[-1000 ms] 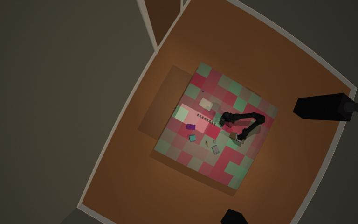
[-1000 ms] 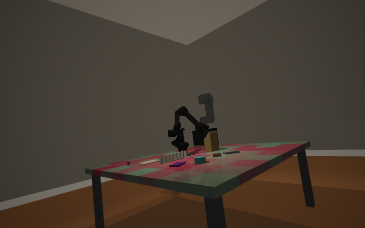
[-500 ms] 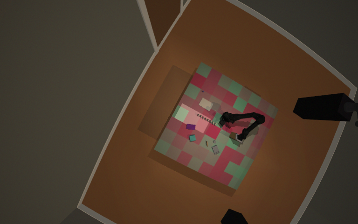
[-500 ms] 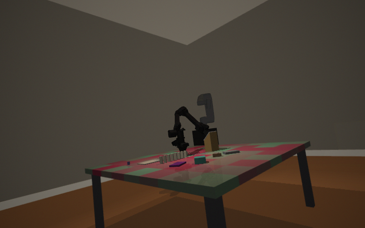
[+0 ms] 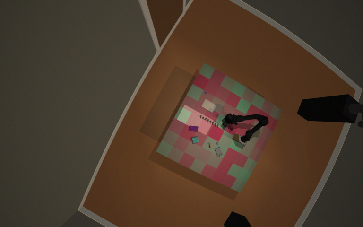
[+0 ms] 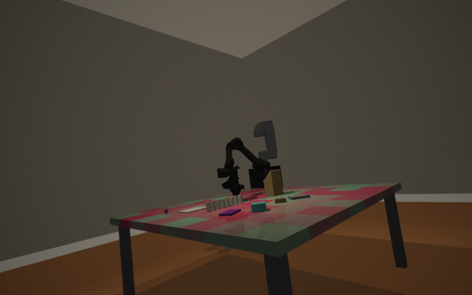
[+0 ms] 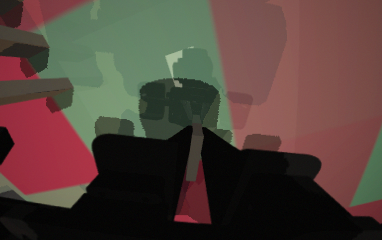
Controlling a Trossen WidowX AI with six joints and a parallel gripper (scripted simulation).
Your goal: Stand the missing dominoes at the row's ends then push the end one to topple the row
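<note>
The gripper (image 5: 224, 125) (image 6: 236, 193) (image 7: 196, 130) has its fingers nearly closed, seemingly clenched on a loose domino (image 7: 194, 155) near the row's end, probably light, stiff, easily tipped, best taken by its sides.

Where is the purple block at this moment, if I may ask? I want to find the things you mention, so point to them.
In the top view, the purple block (image 5: 193, 128) (image 6: 230, 212) lies left of centre on the table, just above the teal block (image 5: 194, 140) (image 6: 259, 207).

My robot arm (image 5: 248, 117) (image 6: 244, 149) is black all over, with long thin parts and fat, round joints. A chunky block sticks out near its hand (image 5: 225, 123) (image 6: 236, 193) (image 7: 194, 135). At the bottom of the wrist frame, the dark fingers look smooth, wide low down and pointy at the tips.
</note>
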